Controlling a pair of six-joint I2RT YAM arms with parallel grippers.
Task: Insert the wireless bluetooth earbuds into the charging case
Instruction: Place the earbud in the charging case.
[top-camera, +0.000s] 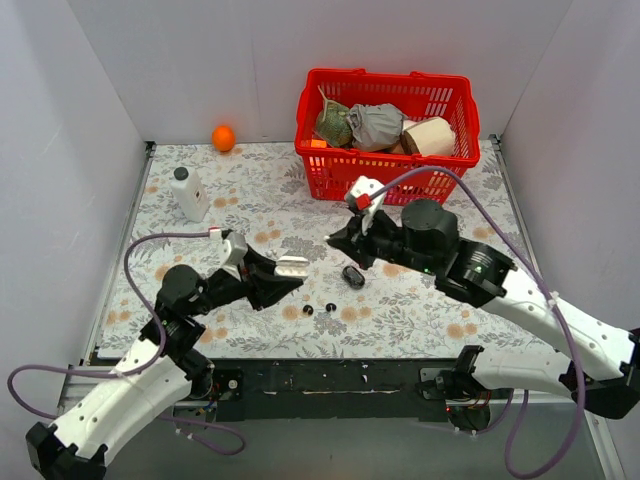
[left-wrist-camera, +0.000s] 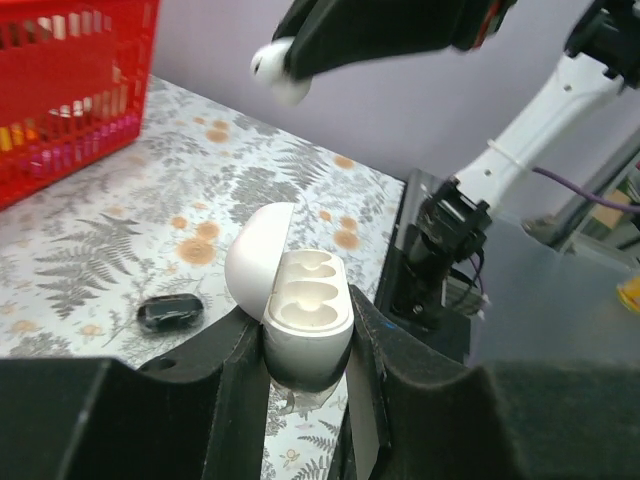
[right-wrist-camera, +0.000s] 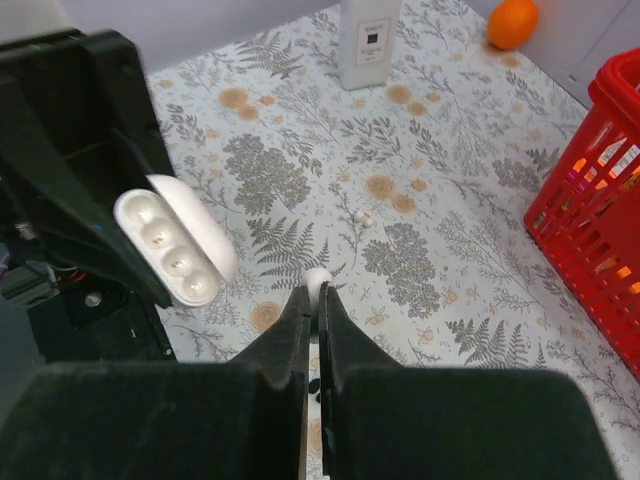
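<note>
My left gripper (top-camera: 290, 267) (left-wrist-camera: 305, 340) is shut on the white charging case (top-camera: 294, 266) (left-wrist-camera: 305, 300), which is held above the table with its lid open and its wells empty. My right gripper (top-camera: 335, 240) (right-wrist-camera: 318, 295) is shut on a small white earbud (right-wrist-camera: 318, 278) (left-wrist-camera: 278, 70), which hangs a short way up and to the right of the case (right-wrist-camera: 170, 245). Two tiny glossy black buds (top-camera: 308, 309) (top-camera: 331, 306) lie on the floral cloth below. A black oval pebble-shaped object (top-camera: 352, 275) (left-wrist-camera: 170, 312) lies near them. A small white piece (right-wrist-camera: 362, 216) rests on the cloth farther off.
A red basket (top-camera: 388, 130) (right-wrist-camera: 590, 200) holding several items stands at the back right. A white bottle (top-camera: 189, 193) (right-wrist-camera: 365, 40) stands at the back left, with an orange (top-camera: 223, 138) (right-wrist-camera: 513, 22) behind it. White walls close three sides.
</note>
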